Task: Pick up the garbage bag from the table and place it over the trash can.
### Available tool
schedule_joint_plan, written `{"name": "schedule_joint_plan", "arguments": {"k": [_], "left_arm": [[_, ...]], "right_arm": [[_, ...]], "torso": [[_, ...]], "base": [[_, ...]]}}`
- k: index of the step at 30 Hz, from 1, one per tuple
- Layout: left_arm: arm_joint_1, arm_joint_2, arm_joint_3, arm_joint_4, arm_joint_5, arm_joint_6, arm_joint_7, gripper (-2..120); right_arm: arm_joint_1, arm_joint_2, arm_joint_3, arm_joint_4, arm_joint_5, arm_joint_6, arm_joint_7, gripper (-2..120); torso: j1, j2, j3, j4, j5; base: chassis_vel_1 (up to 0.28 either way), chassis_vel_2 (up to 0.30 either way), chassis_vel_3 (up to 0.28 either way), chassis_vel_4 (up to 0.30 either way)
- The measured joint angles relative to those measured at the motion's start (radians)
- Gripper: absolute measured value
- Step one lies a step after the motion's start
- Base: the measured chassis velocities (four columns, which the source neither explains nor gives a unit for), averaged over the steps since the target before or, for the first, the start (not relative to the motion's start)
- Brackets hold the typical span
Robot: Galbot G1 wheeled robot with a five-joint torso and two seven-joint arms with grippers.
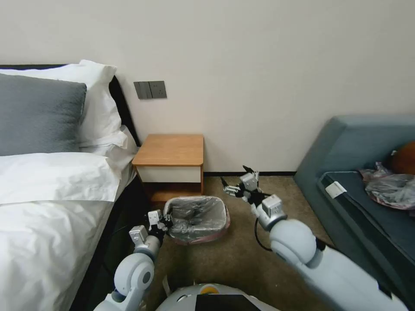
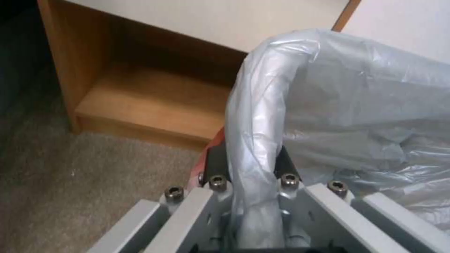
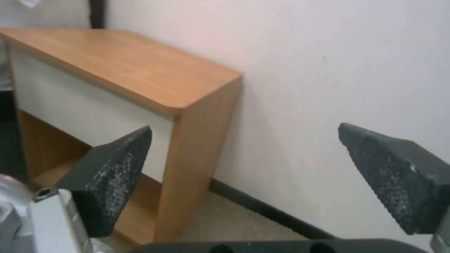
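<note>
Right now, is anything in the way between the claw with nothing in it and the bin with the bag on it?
Nothing visible. The right gripper hangs open above bare carpet, beside the trash can. The garbage bag already lines the can, and the left gripper is shut on its rim.

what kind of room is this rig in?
Most likely a bedroom, perhaps a hotel room: a bed with white linen and pillows, a wooden nightstand against the wall, a blue-grey sofa opposite, carpet underfoot, and a small lined trash can on the floor.
</note>
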Motion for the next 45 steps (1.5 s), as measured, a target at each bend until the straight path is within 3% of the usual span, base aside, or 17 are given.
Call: {"name": "schedule_joint_plan", "arguments": {"k": [6, 11, 14, 27, 45], "left_arm": [[0.012, 0.02, 0.012, 0.005, 0.003, 0.002, -0.002, 3], [0.017, 0.024, 0.024, 0.013, 0.014, -0.001, -0.002, 3], [0.012, 0.021, 0.056, 0.035, 0.031, -0.019, -0.005, 3], [0.02, -0.015, 0.159, 0.024, 0.038, 0.022, -0.094, 3], [-0.019, -0.02, 0.166, 0.085, 0.011, 0.088, -0.132, 3]], "right_arm": [[-0.233, 0.179, 0.136, -0.001, -0.174, 0.089, -0.082, 100], [-0.329, 0.272, 0.182, 0.01, -0.278, 0.15, -0.113, 100], [-0.431, 0.348, 0.211, 0.005, -0.398, 0.25, -0.13, 100], [-0.44, 0.361, 0.252, 0.002, -0.401, 0.289, -0.114, 100], [-0.453, 0.358, 0.248, 0.001, -0.395, 0.295, -0.112, 100]], "torso": [[0.0, 0.0, 0.0, -0.0004, 0.0001], [0.0, 0.0, 0.0, -0.0007, -0.0001], [0.0, 0.0, 0.0, -0.0006, 0.0], [0.0, 0.0, 0.0, -0.0003, 0.0003], [0.0, 0.0, 0.0, -0.0005, 0.0002]], "base": [[0.0, 0.0, 0.0, 0.0], [0.0, 0.0, 0.0, 0.0], [0.0, 0.0, 0.0, 0.0], [0.0, 0.0, 0.0, 0.0], [0.0, 0.0, 0.0, 0.0]]}}
